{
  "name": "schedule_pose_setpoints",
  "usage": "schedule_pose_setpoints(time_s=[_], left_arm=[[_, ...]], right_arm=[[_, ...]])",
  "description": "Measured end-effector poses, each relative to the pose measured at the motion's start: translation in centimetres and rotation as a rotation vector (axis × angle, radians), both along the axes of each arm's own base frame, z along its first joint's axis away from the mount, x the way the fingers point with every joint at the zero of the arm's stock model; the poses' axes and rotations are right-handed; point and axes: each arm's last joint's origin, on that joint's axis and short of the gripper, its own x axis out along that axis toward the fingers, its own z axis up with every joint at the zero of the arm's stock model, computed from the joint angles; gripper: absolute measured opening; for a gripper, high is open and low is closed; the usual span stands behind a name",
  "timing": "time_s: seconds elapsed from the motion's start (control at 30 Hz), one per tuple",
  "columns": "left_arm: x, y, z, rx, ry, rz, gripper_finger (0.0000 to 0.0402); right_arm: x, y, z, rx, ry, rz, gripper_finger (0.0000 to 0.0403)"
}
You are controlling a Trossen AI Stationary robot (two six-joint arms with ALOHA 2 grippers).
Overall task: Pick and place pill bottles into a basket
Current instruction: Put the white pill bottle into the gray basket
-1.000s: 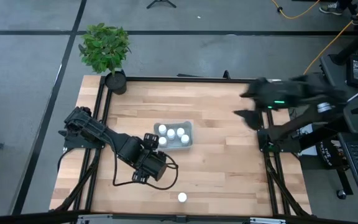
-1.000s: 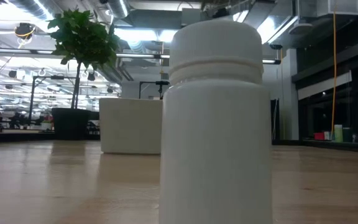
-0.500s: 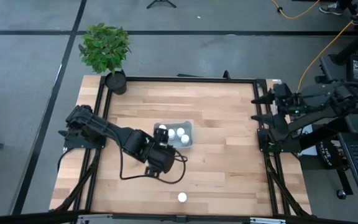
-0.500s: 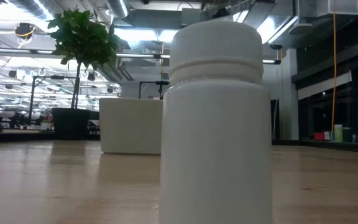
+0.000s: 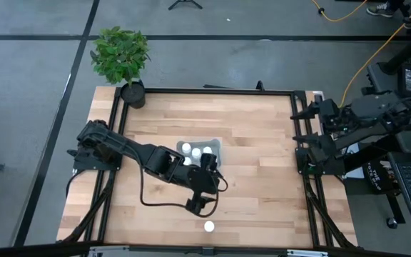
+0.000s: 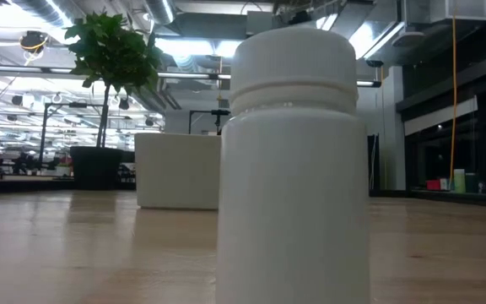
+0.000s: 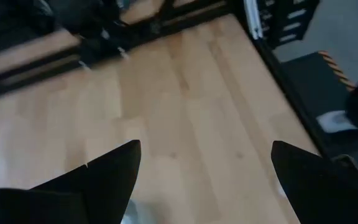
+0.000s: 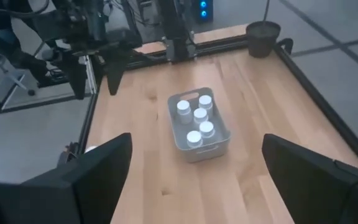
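The pale basket stands mid-table with several white pill bottles upright in it; my left arm covers part of it from above. It also shows in the right wrist view. One lone white bottle stands on its base near the table's near edge and fills the low view. My left gripper is open and empty, and it hovers between the basket and the lone bottle. My right gripper is open and empty at the table's right edge.
A potted plant stands at the table's far left corner. A black frame rail runs around the table. Bare wood lies right of the basket. In the low view the basket shows as a white box behind the bottle.
My left gripper has swung from the basket's near left side toward the table's right and near edge, closer to the lone bottle. My right arm has drawn back from over the table to the right edge. The bottles and the basket have stayed put.
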Motion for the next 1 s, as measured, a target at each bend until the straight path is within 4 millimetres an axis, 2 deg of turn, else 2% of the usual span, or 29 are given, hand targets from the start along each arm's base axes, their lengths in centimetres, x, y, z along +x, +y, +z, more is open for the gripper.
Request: schedule_pose_setpoints(time_s=[0.33,0.47,0.6,0.8,1.0], left_arm=[[1.3,-1.8,-2.5,-0.157,0.093,-0.042,0.0353],[2.0,-2.8,-4.4,-0.175,0.152,-0.060,0.0354],[2.4,-4.9,-6.7,-0.161,0.219,-0.146,0.0353],[2.6,-7.4,-10.1,-0.168,0.310,-0.160,0.0353],[2.8,-8.2,-11.4,-0.163,0.325,-0.126,0.0354]], right_arm=[[0.3,0.1,0.6,-0.031,-0.069,0.026,0.0359],[0.3,0.1,0.6,-0.025,-0.068,0.025,0.0359],[0.3,0.2,0.6,-0.002,-0.065,0.031,0.0359],[0.3,0.3,0.6,0.002,-0.060,0.070,0.0359],[0.3,0.3,0.6,-0.011,-0.061,0.076,0.0359]])
